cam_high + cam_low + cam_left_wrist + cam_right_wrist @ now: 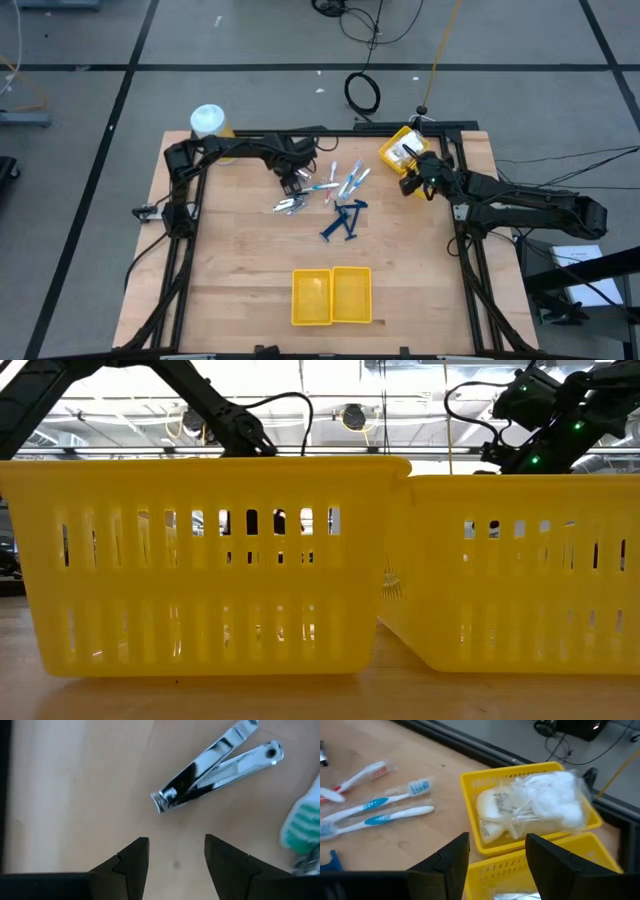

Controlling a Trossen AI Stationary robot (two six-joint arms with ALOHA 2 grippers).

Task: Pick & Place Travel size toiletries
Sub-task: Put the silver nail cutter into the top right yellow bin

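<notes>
Toiletries lie in the middle of the table: a silvery nail clipper (290, 206) (215, 767), wrapped toothbrushes (345, 180) (375, 807) and dark blue razors (345, 218). My left gripper (291, 186) (176, 852) hovers open, pointing down just short of the clipper, with bare wood between its fingers. My right gripper (412, 186) (497, 850) stands open above the table's far right, beside a yellow bin (405, 150) (470, 785). That bin holds clear packets of white bits (535, 802).
Two more yellow bins stand near the front edge and fill the low view (200, 560). A yellow jar with a white lid (208, 122) stands at the far left corner. A dark frame (180, 200) runs round the table.
</notes>
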